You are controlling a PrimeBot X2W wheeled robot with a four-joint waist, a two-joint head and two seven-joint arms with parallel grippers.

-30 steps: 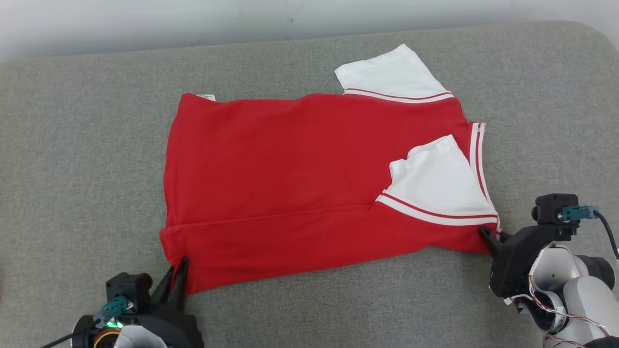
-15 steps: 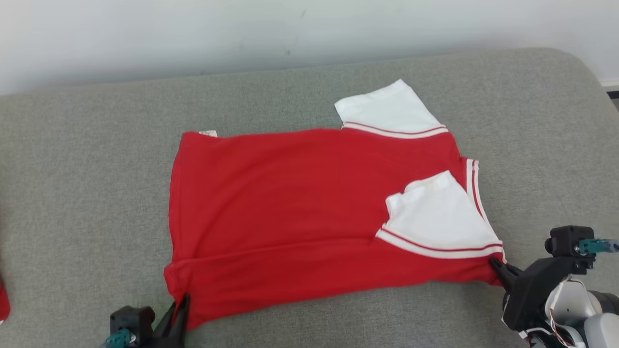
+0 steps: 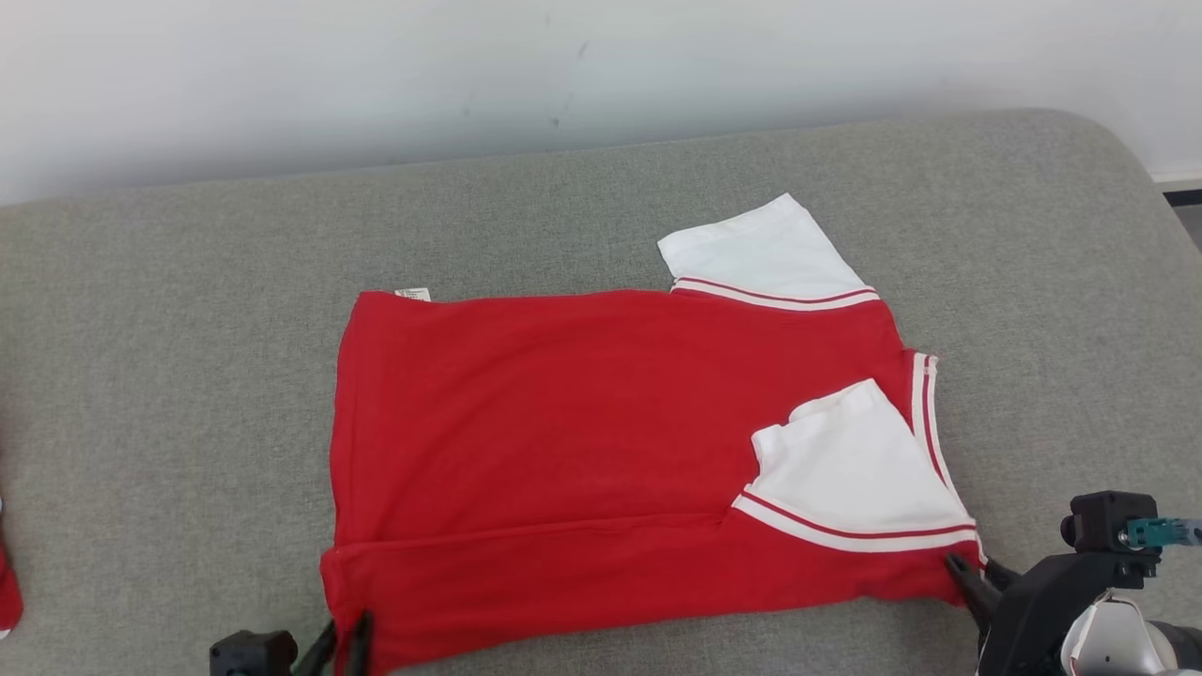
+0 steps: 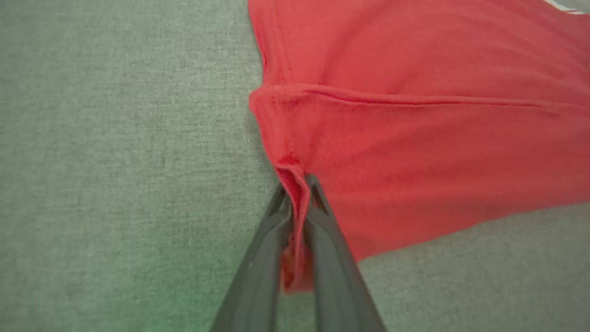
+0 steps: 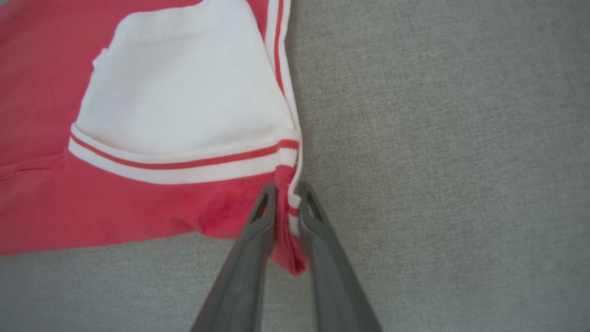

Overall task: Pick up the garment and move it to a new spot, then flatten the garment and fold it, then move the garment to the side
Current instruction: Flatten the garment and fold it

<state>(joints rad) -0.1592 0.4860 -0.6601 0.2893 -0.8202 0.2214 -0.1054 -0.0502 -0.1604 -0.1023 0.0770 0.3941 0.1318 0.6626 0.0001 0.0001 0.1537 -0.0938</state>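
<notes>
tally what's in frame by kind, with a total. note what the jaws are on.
garment, red with white sleeves: 1
grippers: 2, left gripper and right gripper, both with jaws shut on the garment's near edge
grey cushion: 1
red scrap at the head view's left edge, kind unclear: 1
total: 5

Indoor room, home or lab unclear; grey upholstered surface (image 3: 141, 376) against scuffed white wall (image 3: 376, 75).

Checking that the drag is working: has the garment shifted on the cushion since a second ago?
Yes. The garment has slid toward the robot: the gap between it and the back edge of the grey cushion has widened.
</notes>
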